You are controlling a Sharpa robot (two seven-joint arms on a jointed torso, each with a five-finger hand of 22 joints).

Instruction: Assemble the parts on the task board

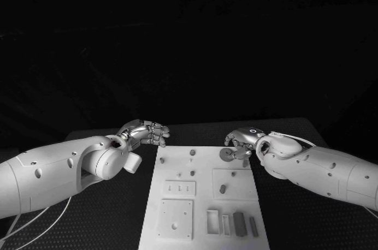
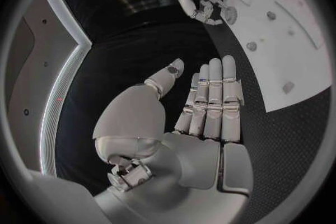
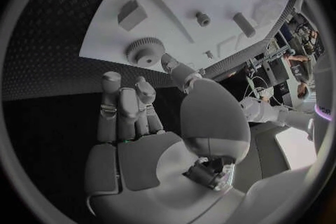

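The black desk [image 1: 94, 228] carries the white board [image 1: 206, 206], which runs from the desk's near edge toward its far side, along the middle. The left arm [image 1: 55, 173] reaches in beside the board's far left corner, and the right arm [image 1: 323, 171] comes in at the board's far right corner. The left robot hand [image 1: 146, 134] hangs over bare desk just off the board's far left corner, clear of the board; in its wrist view the fingers [image 2: 213, 101] lie straight and side by side with the thumb apart, and it holds nothing. The right robot hand [image 1: 242, 142] sits at the board's far right corner, its fingers curled downward over a round gear [image 1: 226, 153] that lies flat on the board there. In the right wrist view the toothed gear [image 3: 145, 51] lies just beyond the fingertips [image 3: 143, 89], very near them, but I cannot tell whether they touch it, and nothing is seen gripped in the hand. Near the board's near edge, rectangular parts [image 1: 232, 224] lie side by side close to the right corner. An oblong peg [image 1: 222, 188] stands in a raised square panel at the board's middle right, and small pegs [image 1: 192, 153] dot the far part of the board between the two hands.
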